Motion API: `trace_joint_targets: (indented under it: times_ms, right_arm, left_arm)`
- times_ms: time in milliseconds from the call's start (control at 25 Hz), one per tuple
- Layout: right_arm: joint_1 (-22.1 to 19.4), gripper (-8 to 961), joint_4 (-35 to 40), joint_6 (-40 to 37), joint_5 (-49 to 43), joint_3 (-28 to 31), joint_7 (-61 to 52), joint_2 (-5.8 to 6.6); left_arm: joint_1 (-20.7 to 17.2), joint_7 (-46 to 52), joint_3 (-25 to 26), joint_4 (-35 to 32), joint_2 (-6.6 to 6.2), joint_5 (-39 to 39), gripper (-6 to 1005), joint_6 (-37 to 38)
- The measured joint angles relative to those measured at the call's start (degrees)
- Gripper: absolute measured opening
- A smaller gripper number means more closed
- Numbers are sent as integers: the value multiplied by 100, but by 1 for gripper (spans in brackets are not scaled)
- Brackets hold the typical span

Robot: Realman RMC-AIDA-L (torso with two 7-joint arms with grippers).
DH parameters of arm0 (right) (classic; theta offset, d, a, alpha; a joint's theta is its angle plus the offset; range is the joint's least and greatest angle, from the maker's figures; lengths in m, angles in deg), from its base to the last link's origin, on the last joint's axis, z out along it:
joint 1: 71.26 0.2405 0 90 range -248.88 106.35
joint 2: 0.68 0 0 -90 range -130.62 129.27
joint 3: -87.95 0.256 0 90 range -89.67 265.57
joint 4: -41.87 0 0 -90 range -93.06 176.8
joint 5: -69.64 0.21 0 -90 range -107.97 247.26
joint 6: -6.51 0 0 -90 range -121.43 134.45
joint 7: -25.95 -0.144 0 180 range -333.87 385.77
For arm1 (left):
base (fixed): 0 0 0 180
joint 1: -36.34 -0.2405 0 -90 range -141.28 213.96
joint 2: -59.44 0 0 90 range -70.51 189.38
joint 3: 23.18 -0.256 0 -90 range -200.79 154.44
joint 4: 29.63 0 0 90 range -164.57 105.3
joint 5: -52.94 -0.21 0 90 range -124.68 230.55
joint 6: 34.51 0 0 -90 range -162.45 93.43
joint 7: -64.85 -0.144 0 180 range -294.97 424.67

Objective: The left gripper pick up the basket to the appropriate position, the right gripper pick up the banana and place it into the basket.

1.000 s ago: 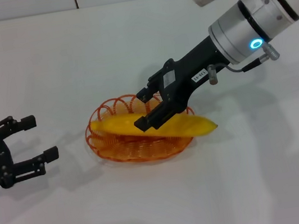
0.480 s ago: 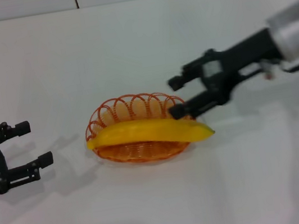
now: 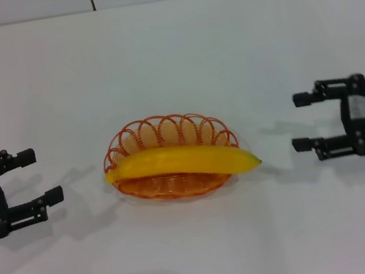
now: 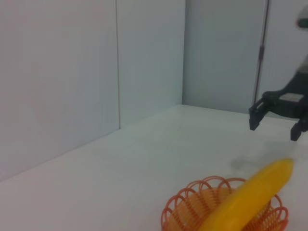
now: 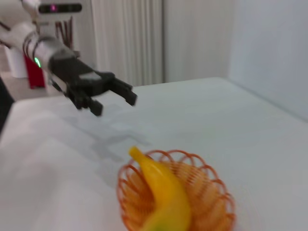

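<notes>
The orange wire basket [image 3: 142,136] sits on the white table near its middle. The yellow banana [image 3: 179,162] lies lengthwise across it, one tip sticking out past the right rim. My right gripper [image 3: 303,122] is open and empty, well off to the right of the basket. At the left edge my left gripper [image 3: 39,175] is open too, apart from the basket. In the left wrist view the banana [image 4: 245,199] rests over the basket [image 4: 192,204], with the right gripper [image 4: 274,118] beyond. The right wrist view shows the banana [image 5: 161,192], the basket [image 5: 211,197] and the left gripper [image 5: 113,96] farther off.
The white table [image 3: 171,62] spreads out on all sides of the basket. A pale wall rises behind the far edge.
My right gripper let go of the banana and drew back to the right. The banana settled flatter across the basket. The left gripper shifted slightly left.
</notes>
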Motion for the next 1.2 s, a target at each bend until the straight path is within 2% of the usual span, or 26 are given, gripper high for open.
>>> trace_joint_targets:
  times_ms: [160, 520, 1200]
  right_arm:
    - [-125, 763, -756, 195, -9, 580, 1176, 1]
    - [-5, 769, -1715, 641, -113, 577, 1766, -2]
    - [100, 762, -1971, 678, -74, 634, 1963, -2]
  left_arm:
    - [-1, -5, -21, 0, -1, 0, 880, 14]
    - [-8, -360, -7, 0, 33, -301, 880, 38]
    - [-13, -463, -14, 0, 61, -308, 880, -5]
